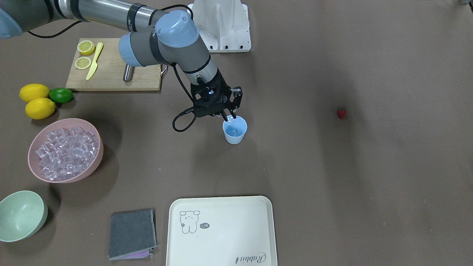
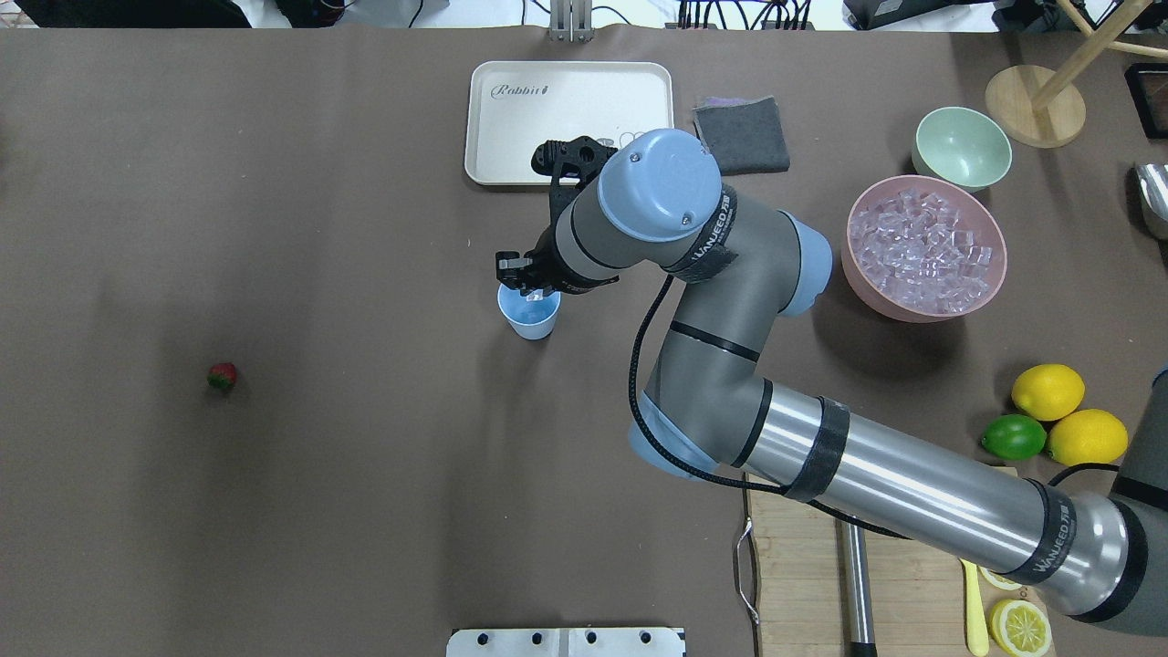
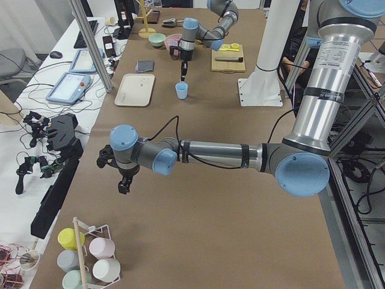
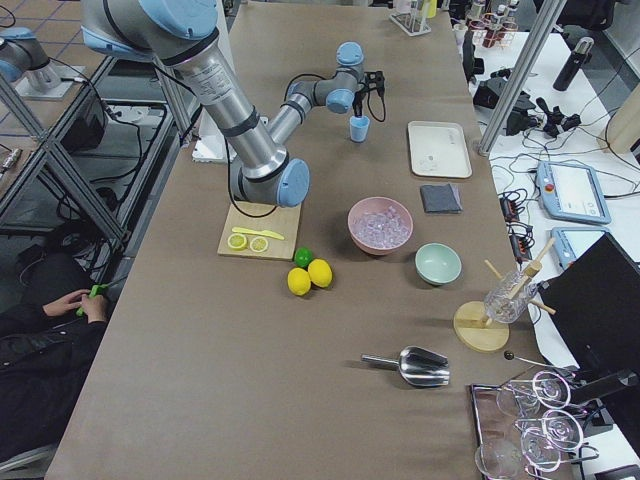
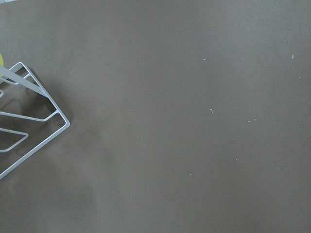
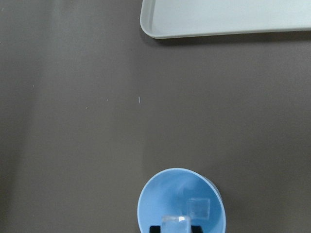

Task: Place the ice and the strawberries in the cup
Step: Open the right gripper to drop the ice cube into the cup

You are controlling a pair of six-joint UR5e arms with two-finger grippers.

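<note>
Ok, right gripper (image 1: pixel 228 117) is clamped on one ice cube (image 6: pixel 176 224) and holds it right at the mouth of the cup (image 1: pixel 235 137). A second cube (image 6: pixel 198 208) lies on the cup's bottom just below the fingertips. Strawberry (image 1: pixel 342 113) sits on bare table well off to one side of that gripper. Pink bowl (image 1: pixel 97 157) of ice is well apart on its other side. Left gripper (image 3: pixel 123 185) hangs over bare table far from the cup; can't tell if it's clenched or released.
</note>
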